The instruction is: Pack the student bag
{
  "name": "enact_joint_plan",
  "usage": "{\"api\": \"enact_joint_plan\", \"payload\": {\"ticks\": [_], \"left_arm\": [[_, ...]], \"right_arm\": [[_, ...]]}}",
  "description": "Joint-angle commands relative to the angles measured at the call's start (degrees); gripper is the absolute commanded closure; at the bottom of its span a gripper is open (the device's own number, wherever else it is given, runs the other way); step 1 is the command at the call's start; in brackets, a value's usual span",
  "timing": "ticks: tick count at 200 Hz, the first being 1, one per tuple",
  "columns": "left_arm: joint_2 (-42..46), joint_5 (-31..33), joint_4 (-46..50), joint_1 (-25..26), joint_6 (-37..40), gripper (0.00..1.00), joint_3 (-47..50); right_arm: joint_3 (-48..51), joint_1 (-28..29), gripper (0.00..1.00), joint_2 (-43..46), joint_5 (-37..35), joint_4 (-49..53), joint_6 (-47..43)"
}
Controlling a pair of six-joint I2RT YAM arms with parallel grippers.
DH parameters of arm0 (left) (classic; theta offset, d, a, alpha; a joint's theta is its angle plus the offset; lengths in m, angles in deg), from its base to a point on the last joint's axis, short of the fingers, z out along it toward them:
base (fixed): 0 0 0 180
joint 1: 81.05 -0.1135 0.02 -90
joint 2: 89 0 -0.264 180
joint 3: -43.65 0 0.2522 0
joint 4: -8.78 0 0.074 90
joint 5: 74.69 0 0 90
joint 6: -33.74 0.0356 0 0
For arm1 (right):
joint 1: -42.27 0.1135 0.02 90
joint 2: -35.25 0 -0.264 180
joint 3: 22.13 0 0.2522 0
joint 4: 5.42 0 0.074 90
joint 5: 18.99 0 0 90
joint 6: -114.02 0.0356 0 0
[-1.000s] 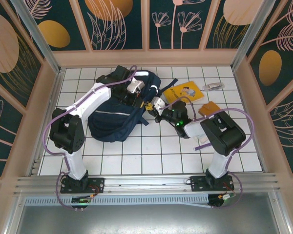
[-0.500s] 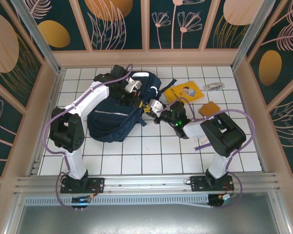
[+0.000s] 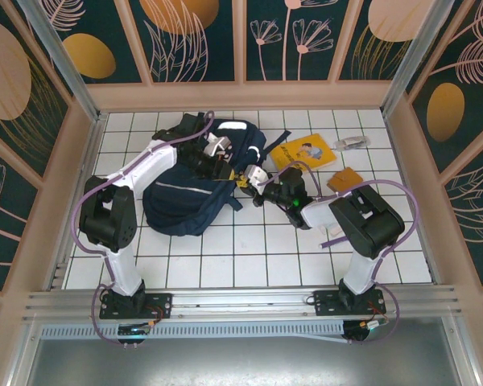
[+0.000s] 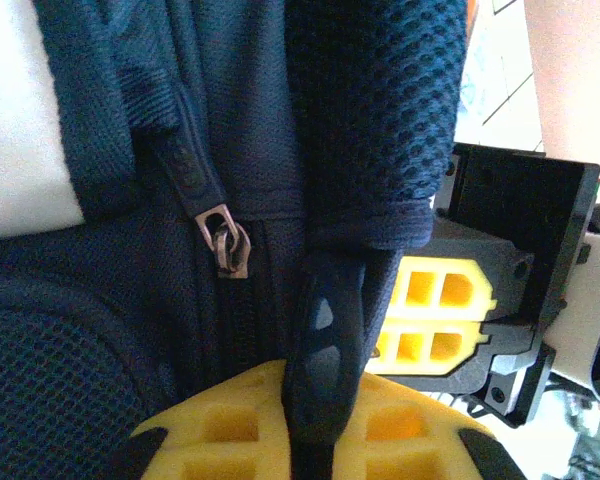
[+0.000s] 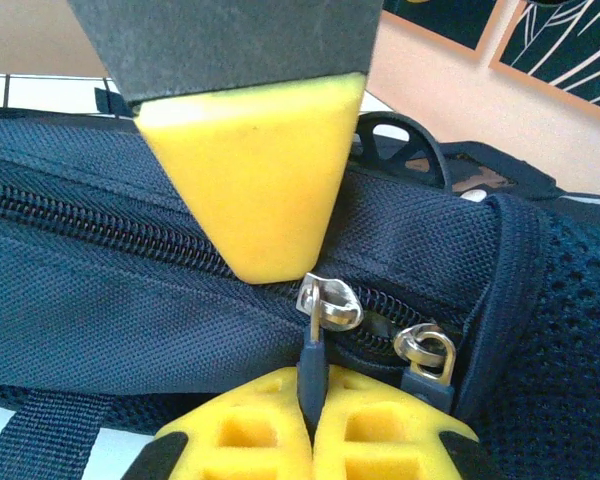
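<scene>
The student bag (image 3: 189, 193), a navy-blue backpack, lies on the white tiled table left of centre. At the bag's top, my left gripper (image 3: 222, 154) is shut on a dark rubbery strap (image 4: 325, 330) that hangs below the mesh padding. In the left wrist view that strap runs between my left gripper's (image 4: 320, 405) yellow fingers. My right gripper (image 3: 253, 177) meets the bag from the right. It (image 5: 313, 388) is shut on a navy zipper pull (image 5: 313, 365) fixed to a silver slider (image 5: 330, 303). A second slider (image 5: 425, 350) sits just to its right.
A yellow book (image 3: 303, 151) lies right of the bag. A brown pouch (image 3: 346, 178) and a small pale item (image 3: 351, 143) lie further right. Wooden walls (image 3: 241, 95) close in the table at the back and sides.
Both grippers and the bag's top have shifted slightly to the left. Each grip has stayed as it was.
</scene>
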Motion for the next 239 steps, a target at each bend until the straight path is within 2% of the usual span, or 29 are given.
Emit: {"api": "enact_joint_plan", "payload": {"ticks": [1, 19, 41, 76, 95, 115, 144, 163, 201, 239], "left_arm": [[2.3, -4.5, -6.0, 0.5, -1.2, 0.91, 0.4], [2.3, -5.6, -5.9, 0.5, -1.1, 0.78, 0.0], [2.3, -6.3, -5.8, 0.5, -0.8, 0.74, -0.4], [1.7, -5.7, -4.8, 0.5, -0.7, 0.87, 0.0], [1.6, -4.6, -4.6, 0.5, -1.0, 1.0, 0.1], [1.5, -2.4, -5.7, 0.4, -3.9, 1.0, -0.1], [1.7, -4.1, -8.0, 0.4, -8.8, 1.0, -2.4], [1.6, -2.9, -8.8, 0.4, -12.0, 1.0, -4.2], [1.0, 6.8, -11.6, 0.4, -20.4, 1.0, -5.0], [2.8, 12.2, -24.6, 0.4, -32.3, 1.0, 2.1]], "right_arm": [[0.1, 1.9, 1.0, -0.2, 4.0, -3.1, 0.4], [0.1, 1.7, 1.0, 0.0, 4.1, -2.9, 0.3], [0.0, 1.6, 1.0, 0.1, 4.2, -2.8, 0.4], [-0.1, 1.5, 1.0, 0.4, 4.0, -2.4, 0.3], [-0.1, 1.4, 1.0, 0.6, 4.2, -2.1, 0.0], [-0.2, 1.4, 1.0, 0.9, 4.9, -0.8, -0.9], [-0.3, 2.3, 1.0, 1.7, 5.5, 1.2, -2.1], [-0.7, 3.7, 1.0, 2.4, 5.6, 2.3, -2.5], [-4.2, 8.0, 1.0, 1.2, 5.3, 6.3, -4.7], [-7.8, 13.3, 1.0, 0.0, 4.3, 13.6, -10.7]]}}
